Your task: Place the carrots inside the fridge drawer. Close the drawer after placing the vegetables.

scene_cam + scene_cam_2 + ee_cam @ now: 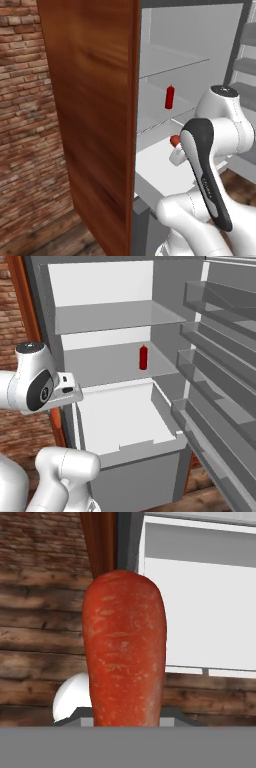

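From behind the arm's left shoulder, a tall brown wooden panel (95, 125) fills the middle of the picture, with a brick wall (25, 115) to its left. Past the panel's right edge the fridge stands open: a red bottle (169, 97) is upright on a glass shelf (165, 117), and below that shelf lies the pale fridge drawer (155, 167), pulled out. The white arm (215, 150) rises in front of the drawer, and a small bit of the orange-red carrot (174, 140) peeks out beside the arm's dark forearm, over the drawer's far side.

From behind the right shoulder, the drawer (125, 421) is plainly out and open at the top, its white floor bare where it shows. The red bottle (143, 357) stands on the shelf (110, 363) just above it, and the door racks (220, 381) run down the right side. The arm's wrist reaches toward the drawer's left wall from the left edge.

Looking along the hand, the carrot (125, 649) stands up thick and close in the middle, its lower end sunk between the fingers of the pincer (125, 722), which is closed narrowly on it. Behind it, the white drawer floor (210, 612) is at upper right, with the wooden floor (40, 642) at left.
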Tool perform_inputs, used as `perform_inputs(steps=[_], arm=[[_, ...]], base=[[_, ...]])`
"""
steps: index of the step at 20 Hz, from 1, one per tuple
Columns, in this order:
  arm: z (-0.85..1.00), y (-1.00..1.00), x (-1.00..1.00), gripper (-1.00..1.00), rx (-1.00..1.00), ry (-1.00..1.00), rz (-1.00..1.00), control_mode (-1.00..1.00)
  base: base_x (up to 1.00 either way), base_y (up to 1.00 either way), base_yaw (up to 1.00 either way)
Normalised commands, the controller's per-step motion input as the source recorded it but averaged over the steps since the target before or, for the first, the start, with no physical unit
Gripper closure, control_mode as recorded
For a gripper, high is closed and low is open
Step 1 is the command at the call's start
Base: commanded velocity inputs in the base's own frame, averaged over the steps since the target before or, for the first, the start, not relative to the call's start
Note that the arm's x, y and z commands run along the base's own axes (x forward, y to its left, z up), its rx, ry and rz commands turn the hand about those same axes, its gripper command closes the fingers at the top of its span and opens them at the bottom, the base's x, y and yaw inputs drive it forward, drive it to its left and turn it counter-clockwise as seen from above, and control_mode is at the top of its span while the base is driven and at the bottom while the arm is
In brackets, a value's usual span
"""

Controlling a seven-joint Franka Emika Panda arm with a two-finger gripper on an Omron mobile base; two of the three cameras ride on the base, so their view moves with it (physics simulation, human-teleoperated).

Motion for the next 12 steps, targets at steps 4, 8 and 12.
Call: perform_inputs(steps=[4, 8, 12], arm=[[0.00, 0.00, 0.00, 1.00, 0.00, 0.00, 0.00, 1.00], [-0.06, -0.09, 0.04, 1.00, 0.02, 0.00, 0.00, -1.00], [-0.12, -0.16, 0.47, 1.00, 0.04, 0.03, 0.00, -1.00]], base=[[0.00, -0.25, 0.01], [0.00, -0.05, 0.00], [0.00, 0.00, 0.00]])
